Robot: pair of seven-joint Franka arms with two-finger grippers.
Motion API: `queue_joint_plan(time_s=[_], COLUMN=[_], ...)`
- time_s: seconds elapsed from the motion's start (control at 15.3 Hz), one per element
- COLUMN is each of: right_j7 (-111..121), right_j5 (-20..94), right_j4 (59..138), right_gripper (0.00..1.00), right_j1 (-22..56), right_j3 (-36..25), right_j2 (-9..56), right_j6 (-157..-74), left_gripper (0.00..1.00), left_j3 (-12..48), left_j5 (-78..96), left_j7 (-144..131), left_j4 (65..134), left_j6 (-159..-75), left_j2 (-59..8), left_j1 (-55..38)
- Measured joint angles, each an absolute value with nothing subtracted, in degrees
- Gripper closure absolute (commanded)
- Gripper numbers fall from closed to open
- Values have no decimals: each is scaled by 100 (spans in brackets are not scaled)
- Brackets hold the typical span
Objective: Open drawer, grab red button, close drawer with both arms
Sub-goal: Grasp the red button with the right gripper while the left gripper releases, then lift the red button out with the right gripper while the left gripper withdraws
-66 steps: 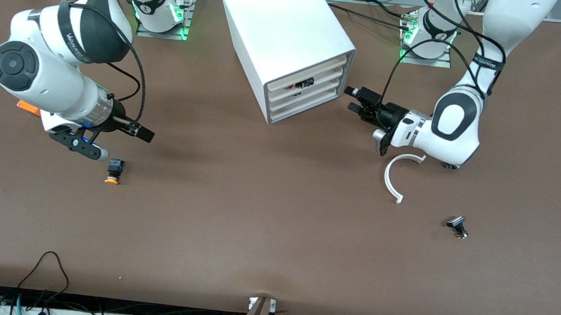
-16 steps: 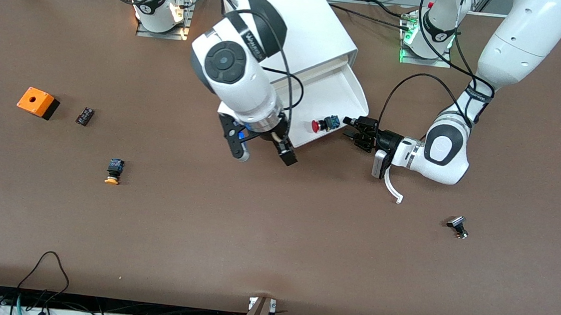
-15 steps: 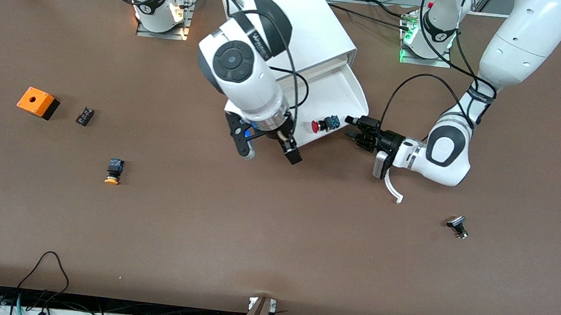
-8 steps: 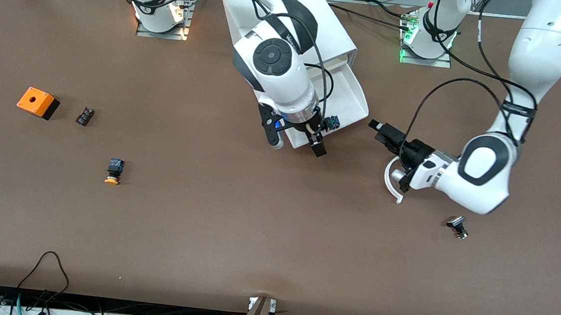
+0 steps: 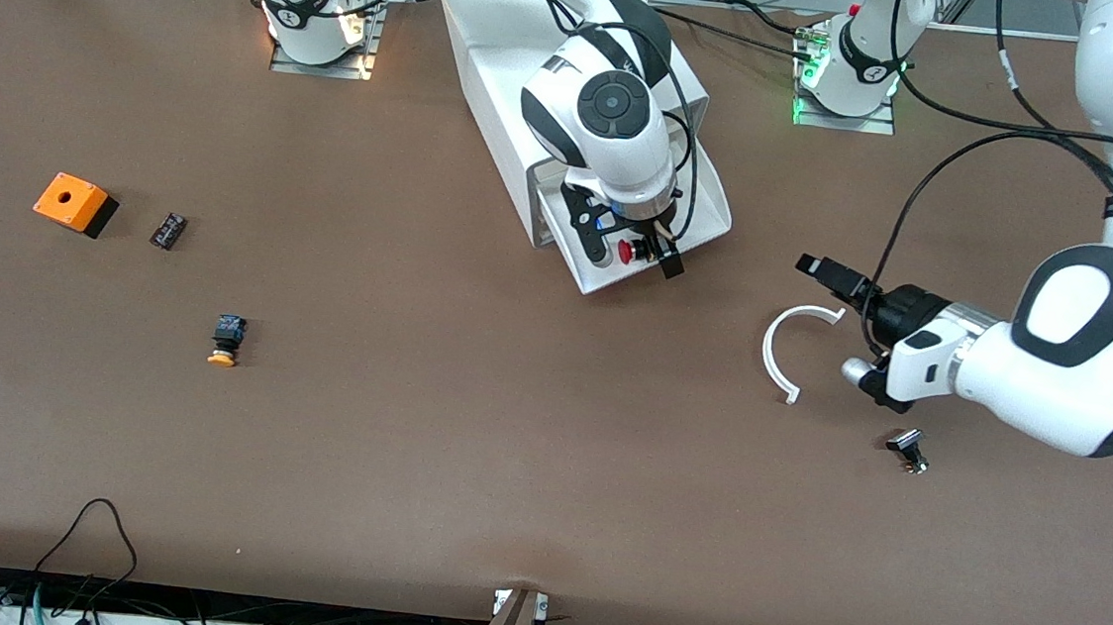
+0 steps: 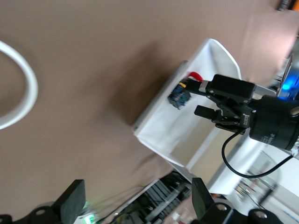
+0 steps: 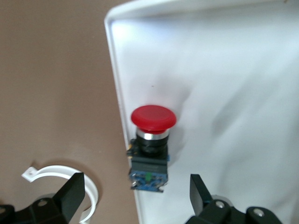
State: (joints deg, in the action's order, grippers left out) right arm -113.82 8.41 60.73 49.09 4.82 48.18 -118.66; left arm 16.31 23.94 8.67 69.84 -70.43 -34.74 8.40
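The white drawer stands pulled out of the white cabinet. The red-capped button lies on its side in the drawer, against the rim at the left arm's end. My right gripper is open just over the button, one finger on each side of it and not touching. The right wrist view shows the red cap, the drawer floor and my right gripper. My left gripper is open and empty over the table near the white arc. Its wrist view shows the drawer and button.
A white plastic arc and a small black-and-metal part lie at the left arm's end. An orange box with a hole, a small black part and an orange-yellow capped button lie at the right arm's end.
The drawer has been pulled out. My right arm has swung across and come down over the button. My left gripper has let go of the drawer and drawn back toward the white arc.
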Motion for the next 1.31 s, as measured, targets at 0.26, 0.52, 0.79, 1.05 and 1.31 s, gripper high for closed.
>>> queue_joint_plan(time_s=[0.26,0.52,0.79,1.05,1.31], right_j7=[-11388,-11388,-11388,-11385,-10708], right_j5=[789,789,789,789,789], right_j4=[6185,6215,6206,5974,5816], right_gripper=[22,97,100,100,100], right_j1=[4995,4995,4991,4932,4562], right_j3=[468,444,437,363,348], right_j2=[4854,4854,4840,4712,4390], right_j6=[-11863,-11862,-11850,-11461,-11241], left_gripper=[0,0,0,0,0], left_j3=[1704,1704,1675,1623,1618], left_j5=[1006,20,-239,-269,-443], left_j7=[700,695,695,695,693], left_j4=[6427,6031,5891,5890,5890], left_j6=[-7007,-7025,-7495,-7662,-7662], left_j2=[-3114,-2934,-2935,-2942,-2943], left_j1=[624,503,491,492,491])
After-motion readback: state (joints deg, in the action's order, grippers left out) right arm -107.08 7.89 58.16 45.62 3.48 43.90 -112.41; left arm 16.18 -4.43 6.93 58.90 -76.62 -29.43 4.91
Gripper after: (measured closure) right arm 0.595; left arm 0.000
